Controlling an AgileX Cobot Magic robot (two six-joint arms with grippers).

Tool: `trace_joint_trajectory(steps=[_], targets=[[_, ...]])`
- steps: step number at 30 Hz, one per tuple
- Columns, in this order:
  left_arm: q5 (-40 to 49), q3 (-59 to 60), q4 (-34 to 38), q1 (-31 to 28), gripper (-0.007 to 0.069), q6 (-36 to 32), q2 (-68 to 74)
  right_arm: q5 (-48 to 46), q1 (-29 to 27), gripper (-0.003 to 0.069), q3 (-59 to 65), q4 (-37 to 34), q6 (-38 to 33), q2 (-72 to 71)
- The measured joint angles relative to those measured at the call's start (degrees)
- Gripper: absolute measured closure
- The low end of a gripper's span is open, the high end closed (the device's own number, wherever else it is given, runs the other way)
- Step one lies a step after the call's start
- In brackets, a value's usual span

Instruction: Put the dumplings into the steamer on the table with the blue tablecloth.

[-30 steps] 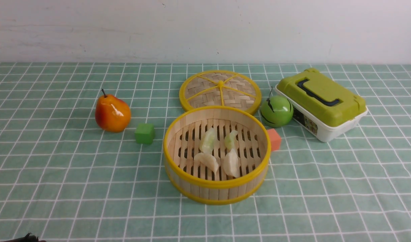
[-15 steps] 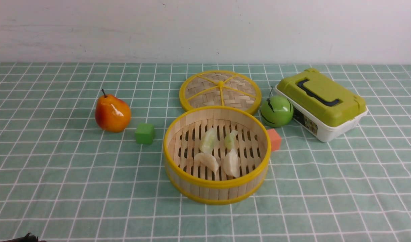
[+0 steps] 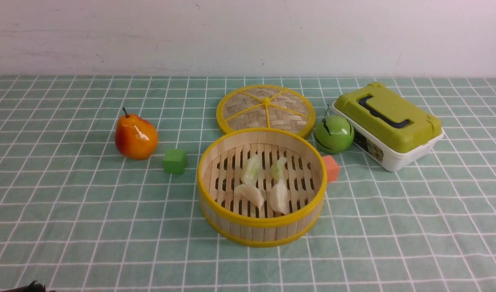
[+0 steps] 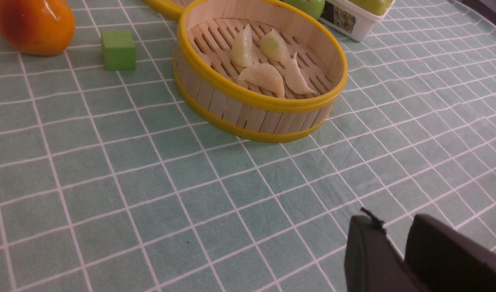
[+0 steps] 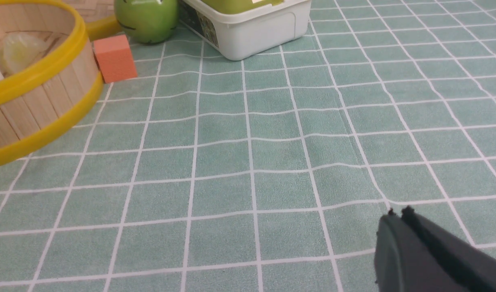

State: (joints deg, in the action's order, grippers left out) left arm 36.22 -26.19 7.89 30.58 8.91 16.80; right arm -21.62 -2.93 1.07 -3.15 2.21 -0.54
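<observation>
The round bamboo steamer (image 3: 262, 227) stands mid-table on the blue tablecloth (image 3: 90, 211). Inside it lie the dumplings: two pale green ones (image 3: 252, 168) (image 3: 278, 167) at the back and two off-white ones (image 3: 250, 194) (image 3: 279, 197) in front. The left wrist view shows the same steamer (image 4: 252, 117) and dumplings (image 4: 264, 77). My left gripper (image 4: 396, 227) hovers over bare cloth well short of the steamer, its jaws slightly apart and empty. My right gripper (image 5: 398, 213) is shut and empty over bare cloth, to the right of the steamer (image 5: 37, 101).
The woven lid (image 3: 266, 108) lies flat behind the steamer. An orange pear (image 3: 135, 136) and a green cube (image 3: 175, 161) sit to its left. An orange cube (image 3: 331, 168), a green apple (image 3: 334, 134) and a green-lidded white box (image 3: 388, 123) sit to its right.
</observation>
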Motion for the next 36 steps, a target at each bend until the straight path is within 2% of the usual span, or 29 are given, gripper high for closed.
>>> trace_joint_trajectory(steps=[14,18,22,25,26,27,28,30,36], targets=[[-0.46,0.64,0.00,0.00,0.0470,0.00,0.00,0.00,0.00,0.0676,0.00,0.00,0.00,0.00],[-7.95,4.40,-1.17,-1.09,0.0500,0.10,-0.47,0.00,0.00,0.0676,0.00,0.00,0.05,0.00],[-24.41,11.81,-4.94,-7.65,0.0623,0.17,-2.94,0.00,0.00,0.0676,0.00,-0.04,0.05,0.00],[-31.85,17.26,-7.08,-13.92,0.0638,0.21,-6.05,0.00,0.00,0.0676,0.00,-0.04,0.05,0.00],[-32.13,17.55,-7.18,-14.82,0.0638,0.21,-6.32,0.00,0.00,0.0676,0.00,-0.04,0.05,0.00],[-33.43,19.57,-7.89,-18.33,0.0638,0.21,-8.56,0.00,0.00,0.0676,0.00,-0.04,0.05,0.00],[-33.52,19.80,-7.89,-18.75,0.0638,0.21,-9.14,0.00,0.00,0.0676,0.00,-0.04,0.05,0.00],[-32.53,22.10,-7.89,-24.09,0.0638,0.21,-12.81,0.00,0.00,0.0676,0.00,-0.04,0.05,0.00],[-26.12,25.90,-7.89,-30.19,0.0638,0.76,-17.29,0.00,0.00,0.0676,0.00,-0.04,0.05,0.00]])
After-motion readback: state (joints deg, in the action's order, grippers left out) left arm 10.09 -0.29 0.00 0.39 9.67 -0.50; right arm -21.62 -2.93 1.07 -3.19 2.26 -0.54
